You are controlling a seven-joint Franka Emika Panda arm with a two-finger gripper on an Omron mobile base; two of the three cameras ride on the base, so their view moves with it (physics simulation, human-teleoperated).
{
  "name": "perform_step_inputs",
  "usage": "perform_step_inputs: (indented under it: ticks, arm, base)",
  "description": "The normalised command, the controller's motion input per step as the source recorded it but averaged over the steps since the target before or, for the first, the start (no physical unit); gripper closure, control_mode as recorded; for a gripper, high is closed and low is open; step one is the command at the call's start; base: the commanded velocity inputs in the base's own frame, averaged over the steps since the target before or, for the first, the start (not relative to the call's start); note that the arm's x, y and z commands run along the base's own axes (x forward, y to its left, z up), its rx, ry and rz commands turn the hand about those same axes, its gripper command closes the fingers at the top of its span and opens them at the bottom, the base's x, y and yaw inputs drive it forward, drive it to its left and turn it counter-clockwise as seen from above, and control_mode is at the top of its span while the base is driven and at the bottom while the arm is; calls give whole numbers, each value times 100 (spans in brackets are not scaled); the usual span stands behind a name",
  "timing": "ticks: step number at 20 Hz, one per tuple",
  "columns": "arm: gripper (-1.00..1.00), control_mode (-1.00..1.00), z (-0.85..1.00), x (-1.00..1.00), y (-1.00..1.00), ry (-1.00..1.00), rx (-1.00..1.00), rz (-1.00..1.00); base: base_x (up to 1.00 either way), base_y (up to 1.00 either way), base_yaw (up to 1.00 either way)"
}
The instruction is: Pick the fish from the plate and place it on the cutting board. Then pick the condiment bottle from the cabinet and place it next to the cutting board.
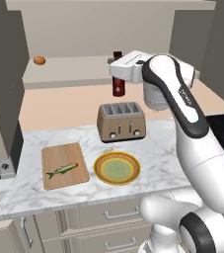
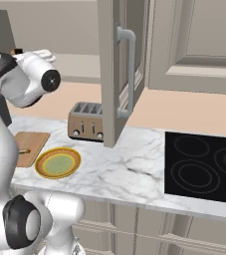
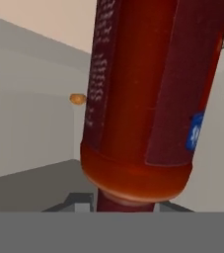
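Observation:
My gripper (image 1: 118,74) is shut on the condiment bottle (image 1: 118,88), a dark red-brown bottle with a black cap. It hangs in the air just in front of the cabinet ledge (image 1: 69,69), above and behind the toaster. Up close in the hand view the condiment bottle (image 3: 148,99) looks tilted, with its red label facing the camera. The fish (image 1: 62,170) lies on the wooden cutting board (image 1: 59,153) at the counter's left. Right of the board sits the plate (image 1: 99,168), yellow-rimmed with nothing on it. From the right base view I see the cutting board (image 2: 35,142) and the plate (image 2: 57,163) past my arm.
A metal toaster (image 1: 121,122) stands behind the plate, under the held bottle. A small orange round thing (image 1: 39,60) rests on the ledge at the left. An open cabinet door (image 2: 115,74) with a handle hangs over the counter. A black stovetop (image 2: 204,164) lies to the right.

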Motion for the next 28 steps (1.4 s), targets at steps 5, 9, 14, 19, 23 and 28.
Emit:
perform_step_inputs:
  ticks: [5,9,14,19,23,28]
  arm:
    - [100,-100,-19,-50,0,7,0,0]
    - [100,-100,-25,-51,0,10,1,0]
    - [100,-100,-19,-54,0,14,3,0]
    - [100,-100,-13,-46,0,14,3,0]
    - [100,-100,-16,-39,0,14,2,0]
    - [100,-100,-17,-32,0,14,2,0]
  base:
    - [0,0,0]
    - [0,0,0]
    - [0,0,0]
    - [0,0,0]
    - [0,0,0]
    - [0,0,0]
